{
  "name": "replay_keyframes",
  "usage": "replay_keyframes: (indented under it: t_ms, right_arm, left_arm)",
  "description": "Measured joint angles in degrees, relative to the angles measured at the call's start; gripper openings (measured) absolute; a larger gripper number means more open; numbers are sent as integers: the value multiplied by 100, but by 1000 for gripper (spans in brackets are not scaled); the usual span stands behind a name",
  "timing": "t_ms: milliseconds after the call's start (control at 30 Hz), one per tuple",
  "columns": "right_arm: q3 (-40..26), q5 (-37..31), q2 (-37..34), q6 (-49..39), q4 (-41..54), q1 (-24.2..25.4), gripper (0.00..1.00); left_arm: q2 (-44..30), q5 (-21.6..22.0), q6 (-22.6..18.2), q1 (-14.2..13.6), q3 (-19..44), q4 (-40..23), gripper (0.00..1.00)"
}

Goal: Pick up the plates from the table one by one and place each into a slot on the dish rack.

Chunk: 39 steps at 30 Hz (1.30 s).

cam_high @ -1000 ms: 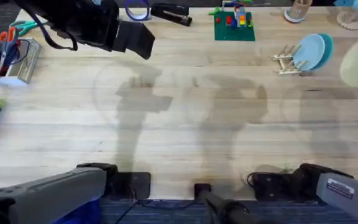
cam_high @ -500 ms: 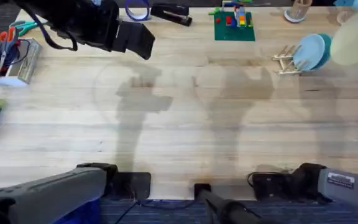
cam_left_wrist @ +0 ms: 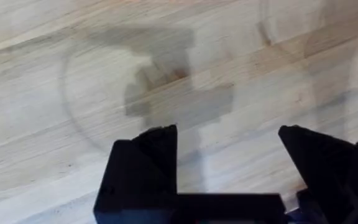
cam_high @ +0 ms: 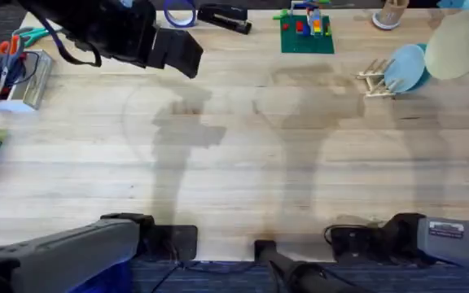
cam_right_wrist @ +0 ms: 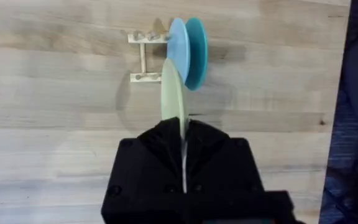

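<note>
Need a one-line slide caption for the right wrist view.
Right hand carries the cream plate edge-on toward the dish rack, blue plates already slotted.

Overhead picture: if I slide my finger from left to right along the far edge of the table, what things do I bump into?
Purple tape roll → black stapler → green brick baseplate with toy bricks → small wooden dish rack → light blue round plastic plate in the rack → cream-yellow round plate.

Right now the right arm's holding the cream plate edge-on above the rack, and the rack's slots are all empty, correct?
Not quite: the rack isn't empty. The right wrist view shows blue plates already standing in its slots. The rest holds: the right gripper has the cream plate edge-on above the rack.
</note>
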<state>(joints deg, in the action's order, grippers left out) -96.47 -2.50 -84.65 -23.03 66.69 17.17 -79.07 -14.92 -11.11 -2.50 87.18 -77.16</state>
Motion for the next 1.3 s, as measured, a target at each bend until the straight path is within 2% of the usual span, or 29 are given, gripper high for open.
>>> replay_keyframes:
  t_ms: [633,967,1300]
  right_arm:
    - [2,0,-589,105,-675,-18,31]
    - [4,1,-699,162,-885,-301,31]
    - [11,-26,-990,162,-1011,-317,31]
  left_arm:
    - [0,0,0,0,0,0,994]
    - [0,0,1,0,0,0,994]
    - [0,0,1,0,0,0,993]
